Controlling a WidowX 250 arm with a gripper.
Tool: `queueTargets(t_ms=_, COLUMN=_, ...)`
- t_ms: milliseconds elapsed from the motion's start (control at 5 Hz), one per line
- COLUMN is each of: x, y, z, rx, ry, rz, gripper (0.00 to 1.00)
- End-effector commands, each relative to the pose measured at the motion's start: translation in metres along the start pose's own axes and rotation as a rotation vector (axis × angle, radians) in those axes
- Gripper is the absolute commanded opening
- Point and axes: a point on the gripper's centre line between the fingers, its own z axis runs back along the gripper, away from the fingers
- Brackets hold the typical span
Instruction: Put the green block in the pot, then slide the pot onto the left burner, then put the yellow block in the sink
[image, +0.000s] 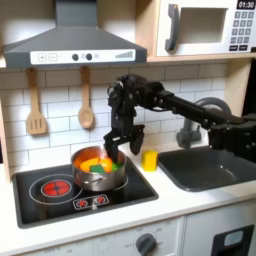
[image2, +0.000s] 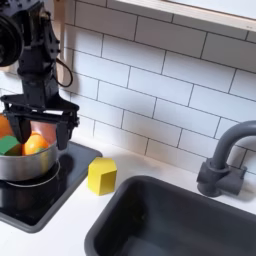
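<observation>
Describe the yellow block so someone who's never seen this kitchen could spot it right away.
Find the black cooktop and the dark grey sink beside it. On the white counter strip between them sits the yellow block. It stands alone on the counter, plain yellow, while the green block and orange pieces lie inside the pot.

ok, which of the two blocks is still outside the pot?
The yellow block, on the white counter beside the cooktop. The green block lies inside the pot.
</observation>
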Motion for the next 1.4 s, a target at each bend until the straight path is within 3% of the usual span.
queueTargets(t_ms=0, x=-0.021, y=0.000, z=-0.017, rx=0.008, ry=0.037, rz=-0.014, gripper=1.00)
queueTargets(t_ms=800, x=-0.028, y=0.003, z=-0.031, rx=-0.001, ry=0.055, rz=-0.032, gripper=1.00)
queueTargets(t_ms=1000, x=-0.028, y=0.009, z=-0.031, rx=0.005, ry=0.047, rz=-0.014, gripper=0.00)
queueTargets(t_ms=1200, x=-0.028, y=0.010, z=-0.029, rx=0.003, ry=0.041, rz=-0.020, gripper=0.00)
